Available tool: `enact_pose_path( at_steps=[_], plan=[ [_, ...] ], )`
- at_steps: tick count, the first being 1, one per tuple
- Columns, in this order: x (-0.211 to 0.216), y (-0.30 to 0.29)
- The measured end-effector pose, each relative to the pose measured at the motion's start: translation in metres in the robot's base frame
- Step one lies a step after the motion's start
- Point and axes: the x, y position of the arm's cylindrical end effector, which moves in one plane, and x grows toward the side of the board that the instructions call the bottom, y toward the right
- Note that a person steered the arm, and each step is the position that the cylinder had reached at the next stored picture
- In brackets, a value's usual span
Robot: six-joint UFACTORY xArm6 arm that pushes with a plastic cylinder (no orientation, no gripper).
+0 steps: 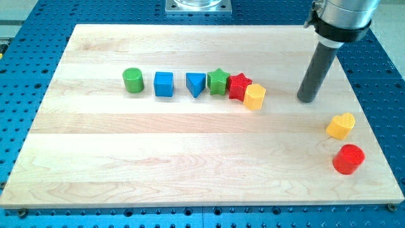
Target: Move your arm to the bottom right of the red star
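The red star (238, 85) lies on the wooden board (190, 164) at the right end of a row of blocks, touching the green star (218, 81) on its left and the yellow hexagon (254, 96) at its lower right. My tip (308, 98) rests on the board well to the right of the red star, about level with the yellow hexagon, touching no block. The rod rises up and to the right from it.
Left of the green star stand a blue triangle (195, 83), a blue cube (164, 83) and a green cylinder (133, 80). A yellow heart (341, 125) and a red cylinder (348, 159) lie near the board's right edge, below my tip.
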Motion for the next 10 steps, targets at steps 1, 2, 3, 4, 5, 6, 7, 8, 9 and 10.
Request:
enact_pose_path(
  at_steps=[1, 2, 3, 4, 5, 6, 7, 8, 9, 10],
  plan=[
    [-0.002, 0.0],
    [-0.002, 0.0],
    [-0.002, -0.002],
    [-0.002, -0.002],
    [-0.002, 0.0],
    [-0.002, -0.008],
    [-0.002, -0.001],
    [0.008, 0.001],
    [0.06, -0.085],
    [0.065, -0.123]
  ],
)
